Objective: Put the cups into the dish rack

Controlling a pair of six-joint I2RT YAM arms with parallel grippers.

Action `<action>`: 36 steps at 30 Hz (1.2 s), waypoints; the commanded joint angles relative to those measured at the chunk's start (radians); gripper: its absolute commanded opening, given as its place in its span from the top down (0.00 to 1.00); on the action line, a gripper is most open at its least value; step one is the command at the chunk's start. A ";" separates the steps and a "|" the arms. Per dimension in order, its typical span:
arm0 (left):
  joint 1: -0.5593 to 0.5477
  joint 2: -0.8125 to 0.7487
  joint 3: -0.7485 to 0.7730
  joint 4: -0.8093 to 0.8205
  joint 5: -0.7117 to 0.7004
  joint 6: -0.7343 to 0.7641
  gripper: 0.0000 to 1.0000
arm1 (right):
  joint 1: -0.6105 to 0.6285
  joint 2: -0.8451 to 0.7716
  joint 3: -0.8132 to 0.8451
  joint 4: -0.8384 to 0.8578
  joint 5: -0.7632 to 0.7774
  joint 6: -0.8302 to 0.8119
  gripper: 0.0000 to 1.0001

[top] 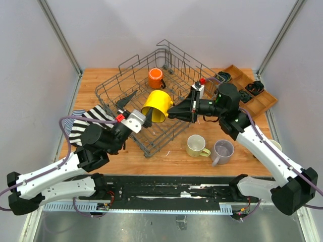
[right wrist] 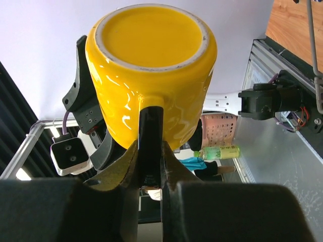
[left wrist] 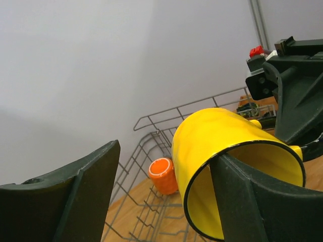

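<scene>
- right pincer (right wrist: 150, 160) is clamped on the handle of the yellow mug (top: 156, 105), mid-frame over the dish rack (top: 108, 94).
- left pincer (top: 143, 117) gapes wide, one finger inside the rim; slide it clear, then lower the mug between tines.

Top view: bright, even, soft light from overhead. I see no hard shadows, just faint soft ones under the rack (top: 166, 133) wires and beside the cream mug (top: 196, 145) on the wooden table (top: 166, 161). Walls read pale grey, nothing blown out. Sharp throughout, with straight lines bending slightly toward the corners.

Left wrist view: yellow mug (left wrist: 222, 146) sharp, soft sheen on its side. My left fingers (left wrist: 65, 201) are dark, close and soft-edged. The wall behind shows a smooth grey gradient.

Right wrist view: mug base crisp, wavy glare streaks down the glazed side. My right fingers (right wrist: 91, 212) are near-black and blurred. Background slightly soft, small bright patch at lower left edge.
</scene>
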 commanded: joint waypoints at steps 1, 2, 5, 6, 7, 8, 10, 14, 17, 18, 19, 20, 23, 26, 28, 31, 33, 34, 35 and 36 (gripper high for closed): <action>0.002 -0.080 0.021 0.016 -0.061 -0.072 0.22 | 0.004 0.060 0.086 0.057 0.024 -0.087 0.99; 0.001 -0.094 0.022 -0.004 -0.074 -0.095 0.19 | 0.002 0.079 0.104 0.051 0.024 -0.100 0.99; 0.001 -0.124 0.050 -0.087 -0.137 -0.183 0.14 | 0.001 0.155 0.182 0.028 0.023 -0.154 0.99; 0.001 -0.128 0.071 -0.135 -0.154 -0.215 0.14 | 0.001 0.184 0.204 0.021 0.020 -0.177 0.99; 0.002 -0.132 0.092 -0.183 -0.170 -0.248 0.13 | 0.001 0.211 0.229 0.017 0.018 -0.191 0.99; 0.001 -0.132 0.116 -0.230 -0.179 -0.282 0.12 | 0.000 0.241 0.255 0.008 0.017 -0.207 0.99; 0.001 -0.136 0.155 -0.312 -0.169 -0.344 0.10 | -0.003 0.302 0.323 -0.025 0.021 -0.259 0.99; 0.001 -0.154 0.185 -0.418 -0.056 -0.438 0.10 | -0.003 0.424 0.469 -0.102 0.048 -0.376 0.99; 0.002 -0.163 0.178 -0.430 0.065 -0.494 0.10 | -0.003 0.514 0.579 -0.127 0.064 -0.439 0.99; 0.001 -0.156 0.182 -0.438 0.100 -0.511 0.10 | -0.003 0.548 0.633 -0.159 0.069 -0.478 0.99; 0.001 -0.149 0.185 -0.446 0.136 -0.519 0.10 | -0.004 0.591 0.687 -0.205 0.079 -0.517 0.99; 0.001 -0.136 0.190 -0.449 0.166 -0.527 0.10 | -0.005 0.624 0.744 -0.241 0.088 -0.548 0.99; 0.001 -0.091 0.214 -0.448 0.224 -0.533 0.10 | -0.012 0.728 0.900 -0.347 0.111 -0.636 0.99; 0.003 -0.043 0.233 -0.424 0.237 -0.499 0.09 | -0.023 0.825 1.067 -0.441 0.141 -0.726 0.99; 0.008 0.010 0.258 -0.407 0.245 -0.479 0.08 | -0.031 0.895 1.145 -0.484 0.155 -0.794 0.99; 0.060 0.094 0.345 -0.427 0.323 -0.502 0.08 | -0.040 0.970 1.239 -0.526 0.197 -0.878 0.99; 0.116 0.144 0.396 -0.423 0.424 -0.555 0.08 | -0.039 1.011 1.296 -0.562 0.247 -0.944 0.99; 0.143 0.167 0.416 -0.414 0.464 -0.583 0.08 | -0.039 1.026 1.314 -0.574 0.273 -0.977 0.99; 0.178 0.189 0.443 -0.403 0.509 -0.614 0.08 | -0.039 1.037 1.321 -0.576 0.298 -1.005 0.99; 0.220 0.216 0.470 -0.400 0.570 -0.646 0.08 | -0.037 1.046 1.326 -0.578 0.325 -1.034 0.99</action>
